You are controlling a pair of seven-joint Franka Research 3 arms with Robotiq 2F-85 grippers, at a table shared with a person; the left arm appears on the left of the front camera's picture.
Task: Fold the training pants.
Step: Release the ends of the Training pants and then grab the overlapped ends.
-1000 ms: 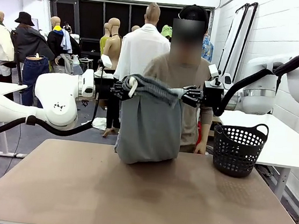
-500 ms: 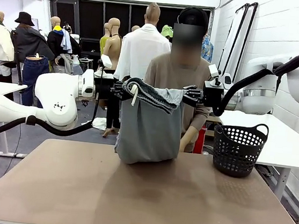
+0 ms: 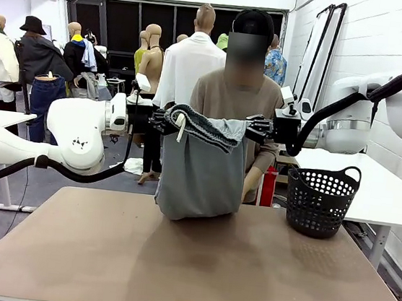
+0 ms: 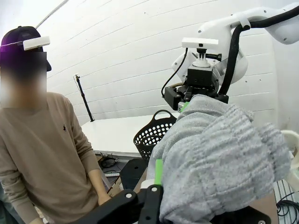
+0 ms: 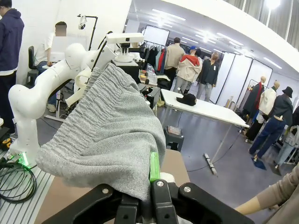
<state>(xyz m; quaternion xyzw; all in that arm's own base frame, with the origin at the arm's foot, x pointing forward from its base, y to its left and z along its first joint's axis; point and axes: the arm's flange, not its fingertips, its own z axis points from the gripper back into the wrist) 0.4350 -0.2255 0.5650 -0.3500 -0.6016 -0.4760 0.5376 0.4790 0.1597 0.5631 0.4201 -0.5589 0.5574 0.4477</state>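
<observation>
Your left gripper (image 3: 164,121) and right gripper (image 3: 254,127) are each clamped on one end of the gathered waistband of the light grey soft jersey training pants (image 3: 200,172). The pants hang between the grippers, lower edge touching the brown tabletop (image 3: 173,264), in front of the person in a tan sweater (image 3: 239,100).

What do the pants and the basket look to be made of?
The pants look like soft grey knit jersey, perhaps a cotton blend: heathered, ribbed texture, limp drape. The basket looks like black moulded plastic: rigid, evenly perforated wall, dull sheen.
</observation>
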